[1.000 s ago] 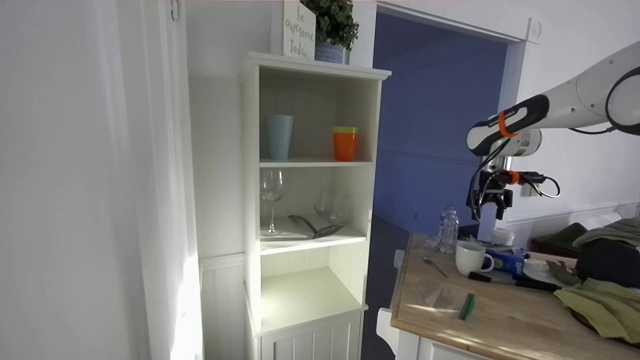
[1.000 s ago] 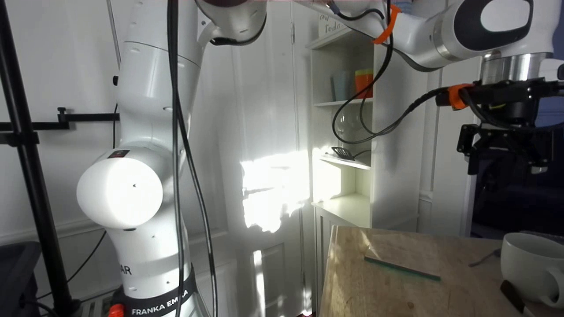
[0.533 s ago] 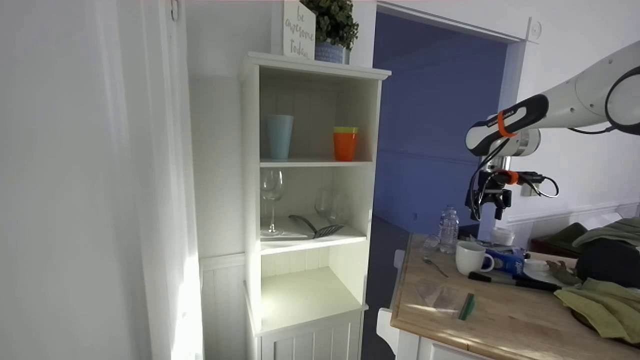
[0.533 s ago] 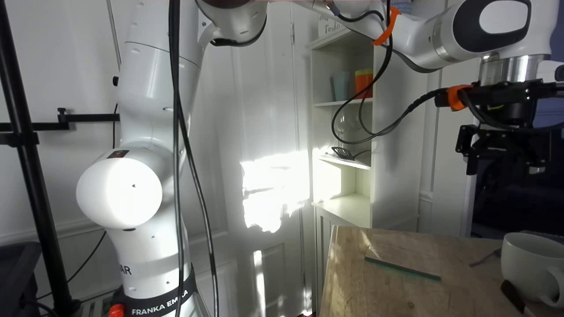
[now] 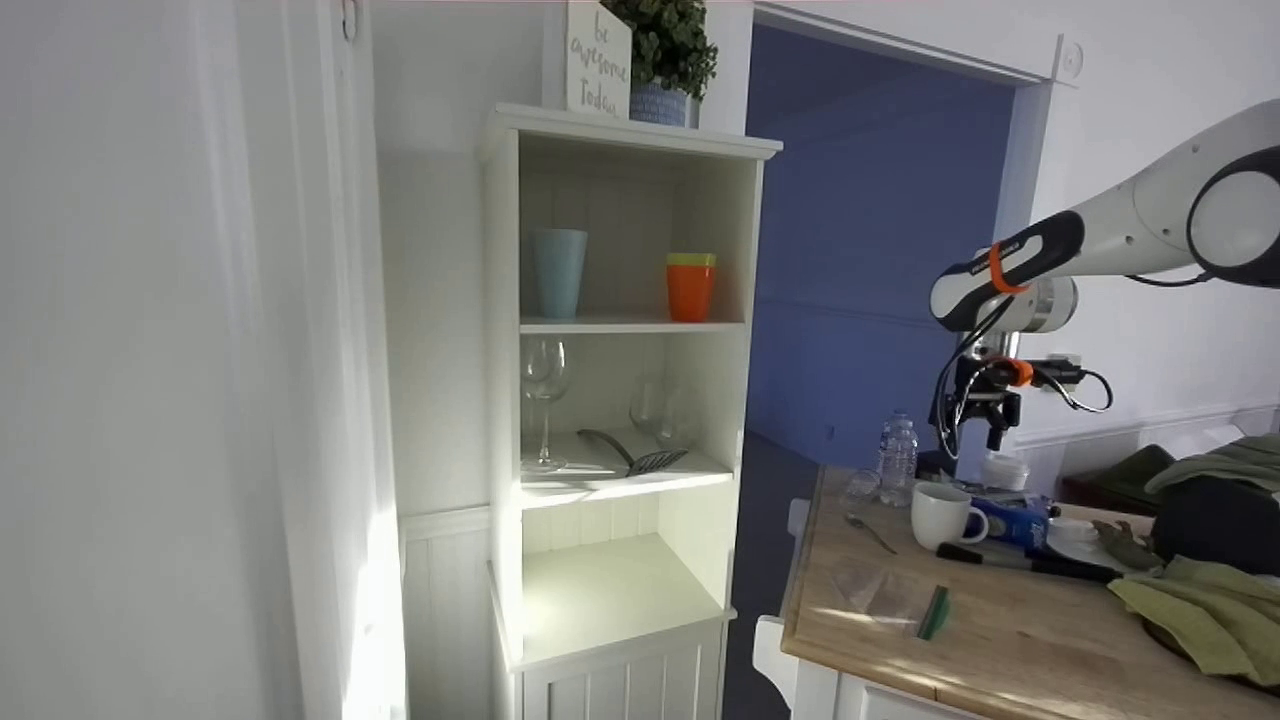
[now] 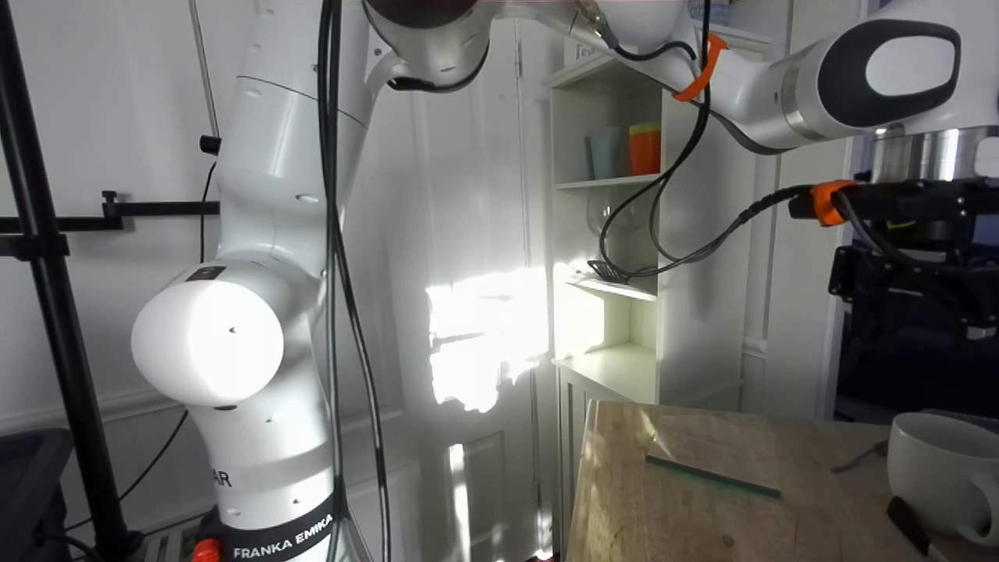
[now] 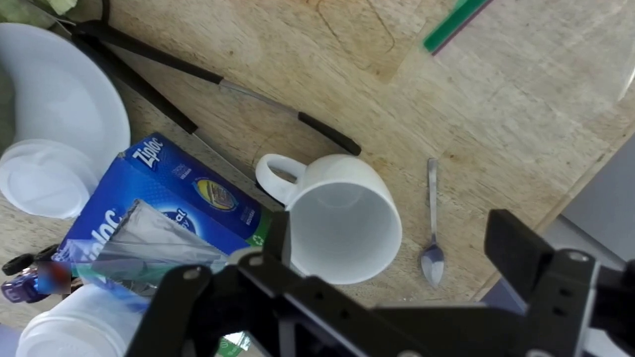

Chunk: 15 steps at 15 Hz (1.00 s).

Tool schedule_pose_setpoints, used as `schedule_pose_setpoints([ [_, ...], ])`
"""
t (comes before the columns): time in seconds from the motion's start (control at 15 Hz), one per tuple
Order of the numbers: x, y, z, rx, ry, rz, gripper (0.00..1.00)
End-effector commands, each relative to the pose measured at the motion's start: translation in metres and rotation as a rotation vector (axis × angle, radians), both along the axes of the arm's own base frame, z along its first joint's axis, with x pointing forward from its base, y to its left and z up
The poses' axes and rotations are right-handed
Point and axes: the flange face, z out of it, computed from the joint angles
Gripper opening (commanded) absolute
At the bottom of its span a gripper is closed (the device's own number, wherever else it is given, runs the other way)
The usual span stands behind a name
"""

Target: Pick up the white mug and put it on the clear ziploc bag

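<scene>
— First, condition of the gripper (image 7: 390, 234)?

— Logged with jaws spread wide, fingers (image 7: 516, 253) pointing down. Hanging above the white mug (image 7: 345, 233), at about 12 o'clock from it in both exterior views, with a visible gap.

— And the mug itself?

— Standing upright on the wooden table (image 5: 1020, 610), handle toward 10 o'clock in the wrist view. Overlapped at the rim there by one finger at 8 o'clock; opposite finger well apart, past the spoon (image 7: 433, 255) at 3 o'clock.

— Position of the clear ziploc bag (image 5: 885, 598)?

— Lying on the table, near the mug but apart: at 7 o'clock from it in an exterior view, between 1 and 2 o'clock in the wrist view. Marked by a green zip strip (image 7: 454, 25).

— Other items around the mug, wrist view?

— Blue Ziploc box (image 7: 181, 183) at 9 o'clock, partly covered by gripper and a foil-like packet (image 7: 154, 228); contact with mug: cannot tell. White plate (image 7: 74, 94) at 10. Black-handled tool (image 7: 206, 73) from 10 round to 12, tip just beside the mug. White tub (image 7: 94, 312) at 8, cut by view edge.

— Beyond the table?

— White shelving unit (image 5: 503, 400) at 9 o'clock from the gripper in an exterior view, well apart. On upper shelf: pale blue tumbler (image 5: 560, 275), with orange cup (image 5: 690, 292) at 3 o'clock from it.
</scene>
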Motion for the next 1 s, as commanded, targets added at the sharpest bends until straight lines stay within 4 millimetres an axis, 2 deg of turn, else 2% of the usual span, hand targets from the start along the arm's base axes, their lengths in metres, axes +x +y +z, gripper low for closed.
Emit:
schedule_pose_setpoints([
  [0.0, 0.011, -0.028, -0.029, 0.001, -0.051, -0.015, 1.0],
  [0.4, 0.013, -0.062, -0.073, -0.012, -0.057, -0.068, 1.0],
  [0.73, 0.02, -0.069, -0.091, 0.039, -0.082, -0.1, 0.98],
  [0.87, 0.025, -0.072, -0.094, 0.042, -0.101, -0.108, 0.75],
  [0.93, 0.027, -0.073, -0.096, 0.047, -0.118, -0.115, 0.7],
])
